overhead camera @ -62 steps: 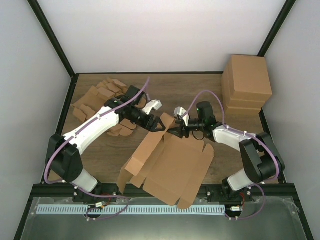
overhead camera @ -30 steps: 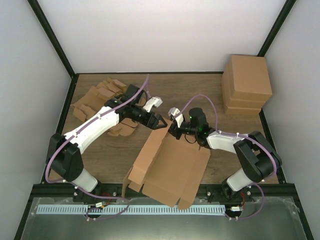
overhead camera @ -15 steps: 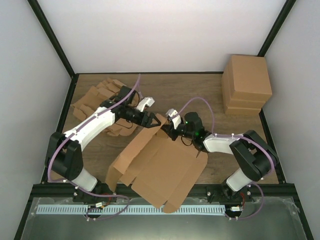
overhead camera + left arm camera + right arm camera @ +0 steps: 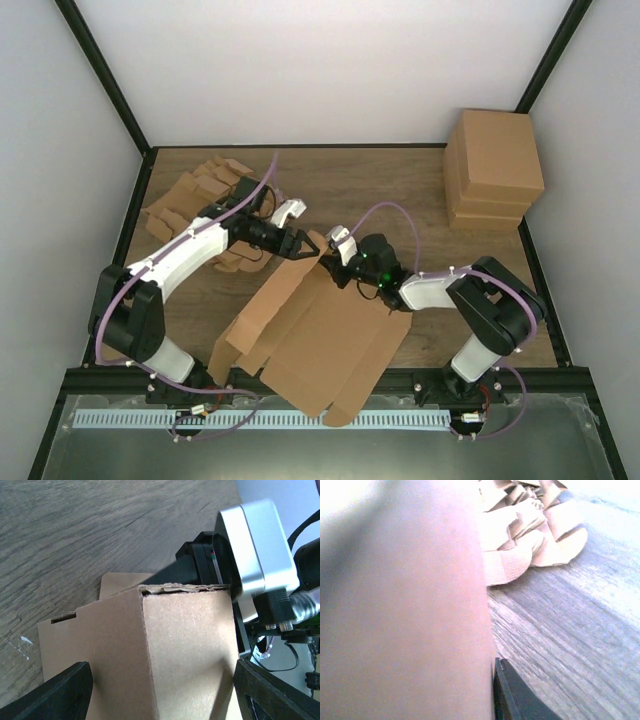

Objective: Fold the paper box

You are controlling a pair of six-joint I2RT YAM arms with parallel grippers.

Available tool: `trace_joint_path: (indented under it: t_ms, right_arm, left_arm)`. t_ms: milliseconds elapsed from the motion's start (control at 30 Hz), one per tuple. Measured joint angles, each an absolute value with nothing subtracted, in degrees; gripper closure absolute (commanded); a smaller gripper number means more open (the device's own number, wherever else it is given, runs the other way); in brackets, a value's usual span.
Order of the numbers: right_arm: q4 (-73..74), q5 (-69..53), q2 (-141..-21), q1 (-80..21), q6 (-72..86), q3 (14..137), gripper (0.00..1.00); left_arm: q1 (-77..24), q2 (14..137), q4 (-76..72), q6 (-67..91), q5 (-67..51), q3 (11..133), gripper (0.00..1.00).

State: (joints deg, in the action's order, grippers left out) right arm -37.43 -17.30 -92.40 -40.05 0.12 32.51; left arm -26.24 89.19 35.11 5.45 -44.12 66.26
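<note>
On the wooden worktop, both arms converge on the far corner of the paper box: left pincer wide, right pincer clamping it.

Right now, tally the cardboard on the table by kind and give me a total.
paper box, open and partly folded: 1
stack of closed boxes: 1 stack; the number of boxes in it is unclear
heap of flat blanks: 1 heap; the blanks overlap too much to count
Total: 3 groups of cardboard
</note>
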Motion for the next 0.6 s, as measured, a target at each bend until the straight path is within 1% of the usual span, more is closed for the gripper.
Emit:
trace_joint_path:
  t_ms: [33, 67, 233, 300, 400, 500, 533, 600]
  right_arm:
    - [-37.8, -16.1, -92.6, -40.5, 1.0, 32.5, 0.99]
    - [-38.2, -15.6, -92.8, -40.7, 1.0, 32.5, 0.99]
    - [-40.0, -11.3, -93.7, -41.7, 2.3, 32.5, 0.99]
    - [-40.4, -9.4, -93.8, -42.4, 2.6, 32.5, 0.93]
    - [-40.6, -7.8, -93.8, -42.9, 3.0, 32.4, 0.78]
    - [-41.7, -6.5, -93.8, -43.0, 3.3, 32.0, 0.68]
    - [-42.0, -6.3, -93.8, -43.0, 3.4, 31.8, 0.65]
    - [-42.1, -5.4, -93.8, -43.4, 2.8, 31.6, 0.64]
  left_arm:
    - [-26.2, 89.1, 35.1, 5.4, -44.3, 66.1, 0.2]
    - [-26.2, 89.1, 35.0, 5.4, -44.4, 65.8, 0.2]
    - [-25.8, 88.9, 33.8, 5.3, -44.3, 65.5, 0.2]
    - [-25.7, 88.8, 33.6, 5.3, -44.1, 65.5, 0.2]
    - [-25.7, 88.5, 33.6, 5.3, -44.0, 65.3, 0.2]
    - [-25.7, 88.3, 33.8, 5.3, -44.2, 65.1, 0.2]
    - [-25.7, 88.3, 33.9, 5.3, -44.2, 65.0, 0.2]
    - [-25.7, 88.3, 33.9, 5.3, -44.2, 64.9, 0.2]
